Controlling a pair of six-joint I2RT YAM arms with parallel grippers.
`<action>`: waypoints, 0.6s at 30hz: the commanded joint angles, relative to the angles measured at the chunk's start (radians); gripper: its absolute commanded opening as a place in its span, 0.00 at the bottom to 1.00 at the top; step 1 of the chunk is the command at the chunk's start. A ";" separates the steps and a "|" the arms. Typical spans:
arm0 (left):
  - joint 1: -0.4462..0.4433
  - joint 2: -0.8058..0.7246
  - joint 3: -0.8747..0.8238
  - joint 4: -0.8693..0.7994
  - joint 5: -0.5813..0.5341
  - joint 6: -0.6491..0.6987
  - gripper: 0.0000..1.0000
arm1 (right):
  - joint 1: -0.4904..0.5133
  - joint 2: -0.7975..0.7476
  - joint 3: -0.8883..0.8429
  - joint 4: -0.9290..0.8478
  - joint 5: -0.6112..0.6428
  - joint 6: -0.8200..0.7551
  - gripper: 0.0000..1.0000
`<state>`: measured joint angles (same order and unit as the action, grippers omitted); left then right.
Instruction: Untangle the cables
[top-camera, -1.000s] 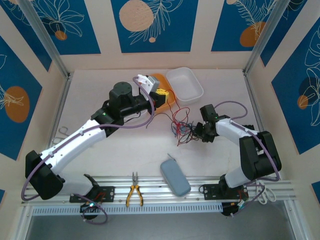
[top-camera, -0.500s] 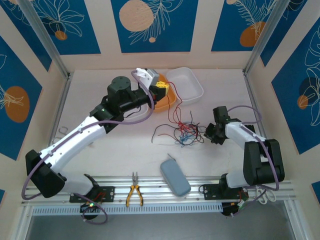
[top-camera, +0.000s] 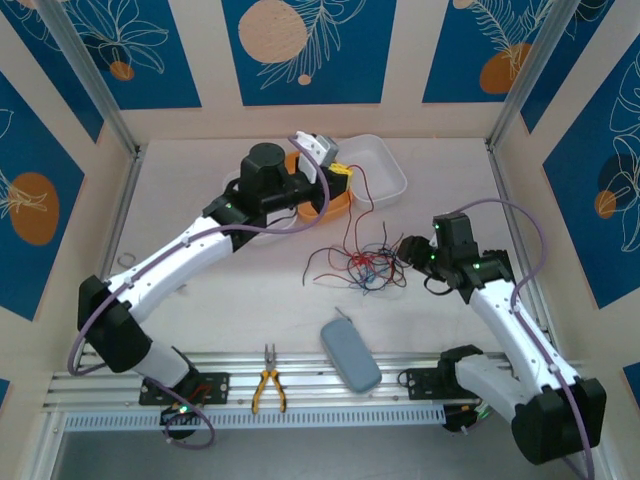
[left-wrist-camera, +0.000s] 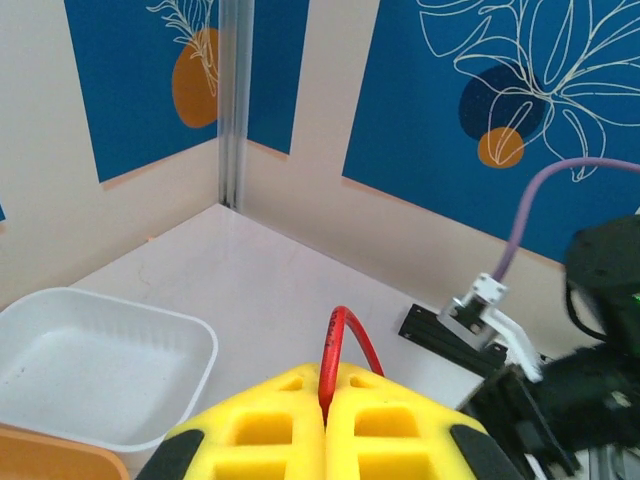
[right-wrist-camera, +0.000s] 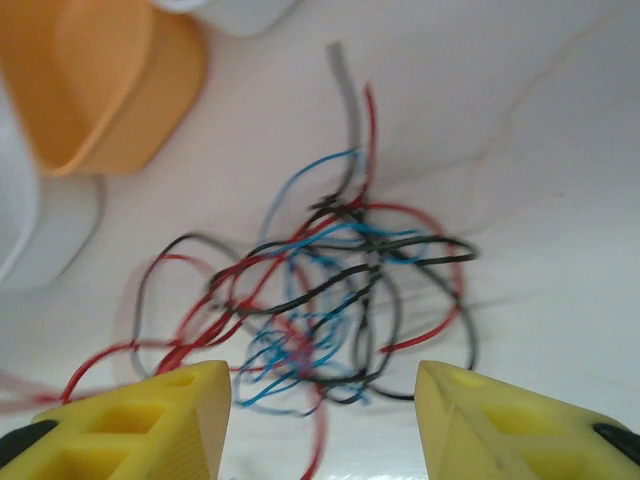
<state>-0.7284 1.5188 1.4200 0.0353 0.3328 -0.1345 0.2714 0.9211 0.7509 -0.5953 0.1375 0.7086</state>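
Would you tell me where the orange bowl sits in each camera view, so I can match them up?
Top external: orange bowl at back centre, partly covered.
Left wrist: orange bowl just showing in the bottom-left corner.
Right wrist: orange bowl at top left.
Shared landmark: the white tray right beside it.

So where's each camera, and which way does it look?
Top: above and behind the arms, looking down at the table; both arms show.
Left wrist: on the left arm, looking across to a wall corner; left gripper shut on a red cable.
Right wrist: on the right arm, looking down at the cables; right gripper open.
Top and right wrist both show the cables.
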 joint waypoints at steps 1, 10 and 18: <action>0.007 0.030 0.057 -0.003 0.010 -0.035 0.00 | 0.104 -0.016 0.026 -0.001 -0.005 0.020 0.53; 0.008 0.048 0.080 -0.008 0.029 -0.077 0.00 | 0.300 0.087 0.028 0.092 0.137 0.012 0.61; 0.008 -0.019 0.052 -0.006 0.065 -0.093 0.00 | 0.303 0.278 0.084 0.141 0.178 -0.002 0.64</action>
<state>-0.7284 1.5620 1.4593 0.0174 0.3607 -0.2096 0.5697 1.1587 0.7876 -0.4793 0.2657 0.7116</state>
